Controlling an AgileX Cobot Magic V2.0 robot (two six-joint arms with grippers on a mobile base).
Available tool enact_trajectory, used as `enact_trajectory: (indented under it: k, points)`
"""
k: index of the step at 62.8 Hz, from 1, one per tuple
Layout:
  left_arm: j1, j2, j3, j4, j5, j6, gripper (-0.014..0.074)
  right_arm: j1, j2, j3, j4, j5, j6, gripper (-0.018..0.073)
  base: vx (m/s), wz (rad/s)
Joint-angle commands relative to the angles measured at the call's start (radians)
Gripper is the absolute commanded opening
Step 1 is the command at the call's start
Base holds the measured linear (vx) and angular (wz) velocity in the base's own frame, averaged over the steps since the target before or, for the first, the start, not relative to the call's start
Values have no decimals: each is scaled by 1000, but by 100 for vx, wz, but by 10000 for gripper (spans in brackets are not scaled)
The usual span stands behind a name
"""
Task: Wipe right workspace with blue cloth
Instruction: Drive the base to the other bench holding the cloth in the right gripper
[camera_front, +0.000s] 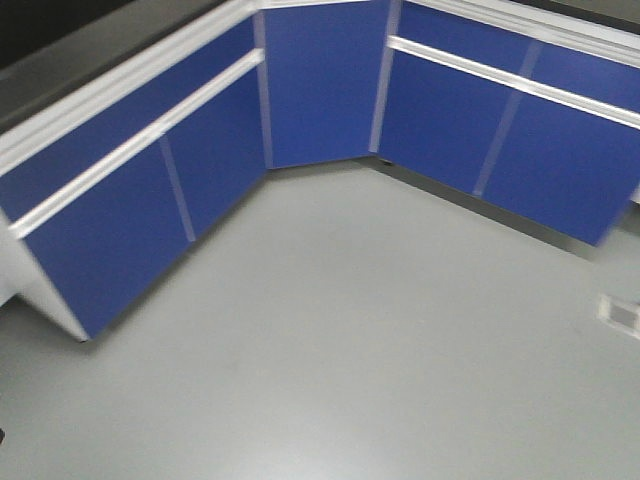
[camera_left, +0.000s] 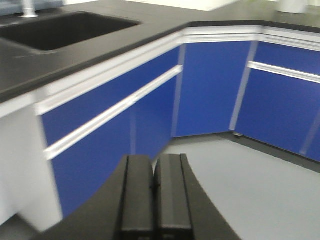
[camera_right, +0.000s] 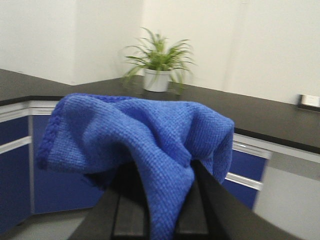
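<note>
"While you look through the right wrist view, your right tool is clamped on the blue cloth. One fold runs down between its two fingers, and the rest bunches over their tips and hides them."

"Which way does the cloth lie?"

"Its long axis runs left to right across that view. The hemmed edge points left and the narrow pinched fold points down. You hold it up in the air, apart from the right workspace, the black worktop behind it."

"What stands on that worktop?"

"You have a potted plant at its back corner by the wall. A small box with a white face sits well apart from it, at the back edge toward the right."

"And the left side?"

"Your left tool has its fingers pressed together with nothing between them. Beyond it you see another black worktop with a sink sunk into it, blue cabinet fronts below and grey floor. Your front view is blurred and shows only those cabinets meeting at a corner above the floor."
</note>
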Motion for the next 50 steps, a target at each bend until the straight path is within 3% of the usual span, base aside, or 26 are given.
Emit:
enact_trajectory:
  k: [1, 50]
  points:
    - [-4, -16, 30, 1, -79, -8, -6, -2, 7, -32, 1, -89, -9, 0, -16, -61]
    - [-4, -16, 30, 1, -79, -8, -6, -2, 7, -32, 1, -89, -9, 0, -8, -42]
